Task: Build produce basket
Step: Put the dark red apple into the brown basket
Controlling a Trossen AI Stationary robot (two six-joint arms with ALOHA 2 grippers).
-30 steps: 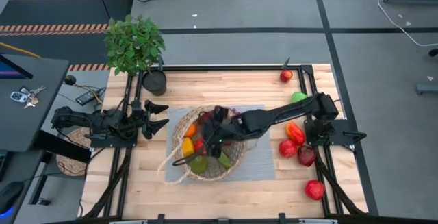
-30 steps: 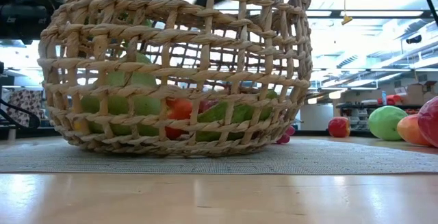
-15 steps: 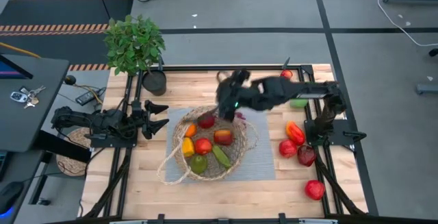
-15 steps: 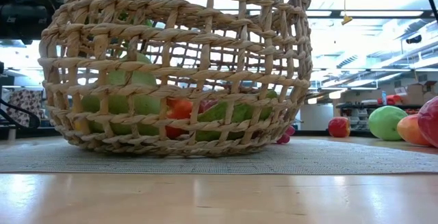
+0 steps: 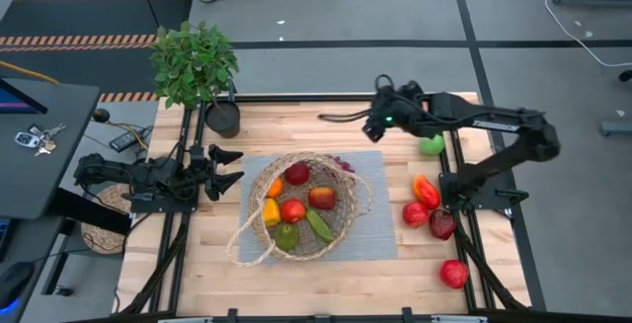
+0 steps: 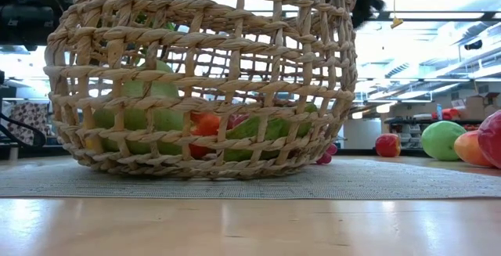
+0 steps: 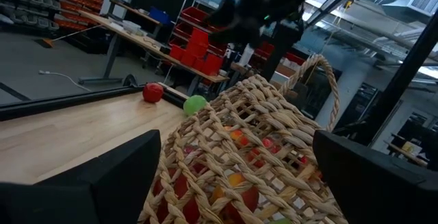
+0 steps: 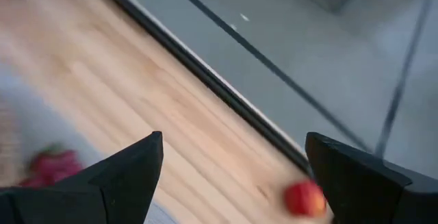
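Our right tool [image 5: 373,123] hovers open and empty above the table's far edge, likely heading for loose produce: an apple [image 5: 413,109] lies just beyond it, the basket [image 5: 348,216] well behind. Our left tool [image 5: 229,165] waits open beside the basket.

The tan wicker basket [image 5: 302,209] sat upright at the centre of the high view, its handle folded toward the lower left, holding red apples [image 5: 292,210], a yellow pepper [image 5: 270,211] and a green pear [image 5: 286,235]. More produce lay loose on the surface at the right: a green apple [image 5: 431,145], a red pepper [image 5: 427,191] and a red apple [image 5: 453,274].
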